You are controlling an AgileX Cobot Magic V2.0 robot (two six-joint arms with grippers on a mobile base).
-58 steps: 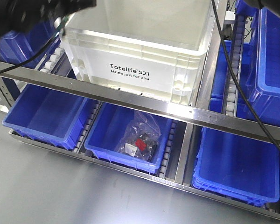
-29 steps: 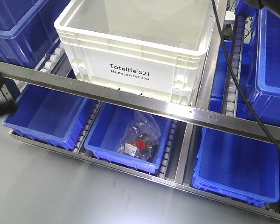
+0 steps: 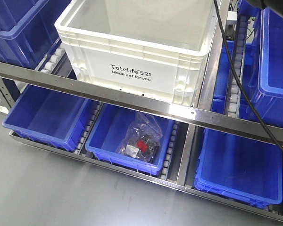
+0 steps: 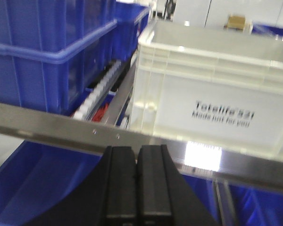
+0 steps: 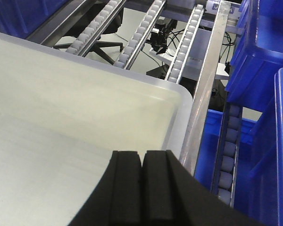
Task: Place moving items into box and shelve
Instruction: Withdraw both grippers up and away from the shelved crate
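Note:
The box [image 3: 141, 52], a large white crate printed "Totelife 521", sits on the upper roller shelf behind a steel rail. It also shows in the left wrist view as the box [image 4: 217, 94] and in the right wrist view as the box [image 5: 75, 122]. The moving items are out of view; what I see of the crate's inside is bare. My left gripper [image 4: 137, 150] is shut with nothing in it, low in front of the rail. My right gripper [image 5: 142, 155] is shut and empty, hovering over the crate's right inner side. Neither gripper shows in the front view.
Blue bins [image 3: 47, 117] fill the lower shelf; the middle bin holds a clear bag [image 3: 141, 141] with red and black contents. More blue bins [image 3: 273, 70] stand right and upper left [image 3: 19, 28]. A black cable [image 3: 236, 70] hangs at the right. Grey floor [image 3: 47, 188] lies in front.
The left arm dropped from above the crate's left corner down past the left edge and has left the front view. The crate has not moved.

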